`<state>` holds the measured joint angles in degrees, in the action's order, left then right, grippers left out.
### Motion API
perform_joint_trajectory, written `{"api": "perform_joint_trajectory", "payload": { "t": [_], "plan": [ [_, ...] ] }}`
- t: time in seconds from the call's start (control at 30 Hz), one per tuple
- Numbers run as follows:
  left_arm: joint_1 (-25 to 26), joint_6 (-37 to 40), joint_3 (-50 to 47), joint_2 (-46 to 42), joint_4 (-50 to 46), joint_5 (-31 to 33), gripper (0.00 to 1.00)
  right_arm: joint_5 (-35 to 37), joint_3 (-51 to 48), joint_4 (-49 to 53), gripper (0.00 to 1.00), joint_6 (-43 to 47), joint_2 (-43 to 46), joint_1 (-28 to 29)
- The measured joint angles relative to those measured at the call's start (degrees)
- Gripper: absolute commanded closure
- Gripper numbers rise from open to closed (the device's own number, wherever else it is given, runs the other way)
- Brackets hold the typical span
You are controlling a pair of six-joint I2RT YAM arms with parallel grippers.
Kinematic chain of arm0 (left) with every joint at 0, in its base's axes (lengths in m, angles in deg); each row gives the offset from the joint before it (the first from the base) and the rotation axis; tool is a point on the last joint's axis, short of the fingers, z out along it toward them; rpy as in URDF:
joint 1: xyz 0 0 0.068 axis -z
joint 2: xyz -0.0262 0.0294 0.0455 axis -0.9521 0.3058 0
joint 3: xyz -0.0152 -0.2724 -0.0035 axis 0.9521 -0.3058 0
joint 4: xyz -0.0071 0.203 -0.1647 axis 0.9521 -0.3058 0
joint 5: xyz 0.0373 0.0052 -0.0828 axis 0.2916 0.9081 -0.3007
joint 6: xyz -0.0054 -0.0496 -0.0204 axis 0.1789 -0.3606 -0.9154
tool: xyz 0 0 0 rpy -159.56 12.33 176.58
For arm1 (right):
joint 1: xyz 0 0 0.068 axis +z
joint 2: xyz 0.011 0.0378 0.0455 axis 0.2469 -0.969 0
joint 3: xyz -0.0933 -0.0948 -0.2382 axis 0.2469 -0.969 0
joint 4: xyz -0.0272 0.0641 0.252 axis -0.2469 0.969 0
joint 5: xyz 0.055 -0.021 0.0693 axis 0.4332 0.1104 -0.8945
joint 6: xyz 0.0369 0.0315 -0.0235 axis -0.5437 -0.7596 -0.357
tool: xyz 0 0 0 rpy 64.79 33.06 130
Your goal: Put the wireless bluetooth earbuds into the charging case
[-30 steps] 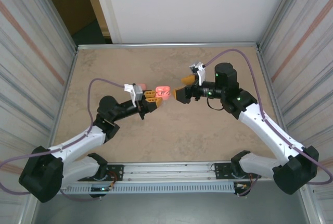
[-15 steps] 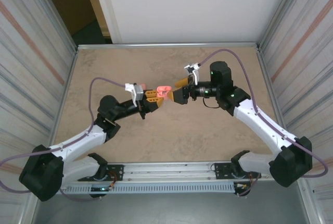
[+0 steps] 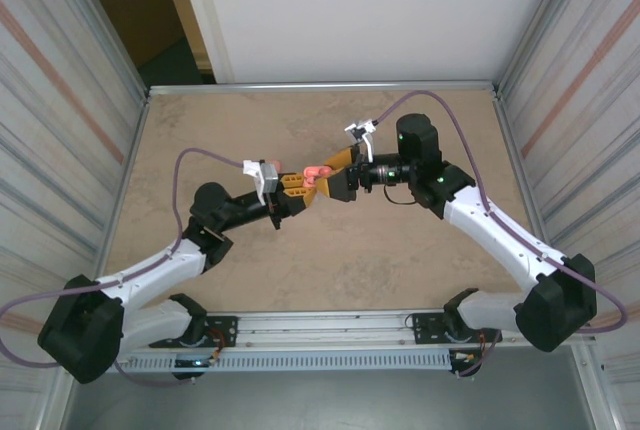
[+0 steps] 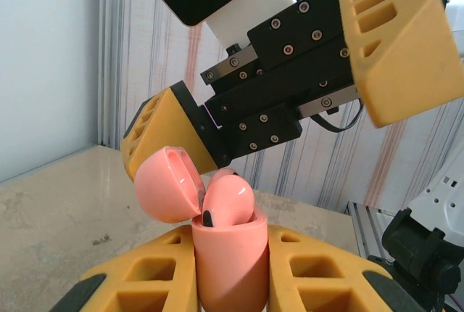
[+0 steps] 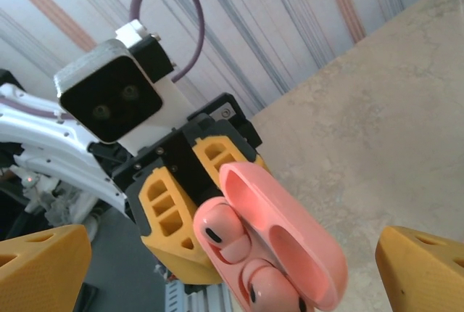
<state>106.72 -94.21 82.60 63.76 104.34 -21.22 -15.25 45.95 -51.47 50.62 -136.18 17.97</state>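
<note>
My left gripper (image 3: 300, 186) is shut on the body of a pink charging case (image 3: 314, 171), held above the middle of the table. The case's body (image 4: 228, 265) stands upright between my yellow fingers (image 4: 145, 283), and its lid (image 4: 165, 185) is hinged open. Two salmon-pink earbuds (image 5: 217, 232) (image 5: 272, 286) sit in its wells, heads up. My right gripper (image 3: 331, 175) is wide open, one finger on each side of the case. One of its fingers (image 4: 170, 134) is close behind the lid, the other (image 4: 399, 43) high and apart.
The beige table (image 3: 400, 260) is walled by striped panels left and right and a white board at the back. A rail (image 3: 320, 335) with both arm bases runs along the near edge.
My right gripper has moved left toward the held case and now straddles it, still open. The left gripper and the case have barely shifted.
</note>
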Motion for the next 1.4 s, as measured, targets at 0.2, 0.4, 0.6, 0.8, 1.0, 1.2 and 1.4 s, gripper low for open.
{"api": "perform_joint_trajectory", "payload": {
  "t": [0.2, 0.4, 0.6, 0.8, 1.0, 1.2, 1.4],
  "plan": [
    [0.0, 0.02, 0.0, 0.0, -0.02, 0.02, 1.0, -0.94, 0.0, -0.24, 0.05, 0.04, 0.0, 0.24],
    [0.0, 0.04, 0.0, 0.0, -0.02, 0.0, 1.0, -1.66, 0.0, -0.24, 0.13, 0.28, 0.09, 0.46],
    [0.15, 0.07, 0.0, -0.02, -0.02, 0.0, 1.0, -1.62, 0.0, -0.22, 0.18, 0.52, 0.2, 0.46],
    [0.15, 0.07, 0.0, -0.07, -0.09, 0.22, 1.0, -1.73, 0.0, -0.2, 0.2, 1.36, 0.98, 0.52],
    [0.15, 0.07, 0.0, -0.07, -0.33, 0.72, 1.0, -1.88, 0.0, -0.2, 0.2, 1.53, 2.25, 0.85],
    [0.15, 0.09, 0.0, -0.07, -0.48, 1.14, 1.0, -1.79, 0.0, 0.17, 0.2, 1.64, 2.25, 0.87],
    [0.15, 0.09, 0.0, -0.07, -0.76, 1.14, 1.0, -1.25, 0.0, 1.51, 0.2, 2.93, 2.58, 0.81]
  ]
}}
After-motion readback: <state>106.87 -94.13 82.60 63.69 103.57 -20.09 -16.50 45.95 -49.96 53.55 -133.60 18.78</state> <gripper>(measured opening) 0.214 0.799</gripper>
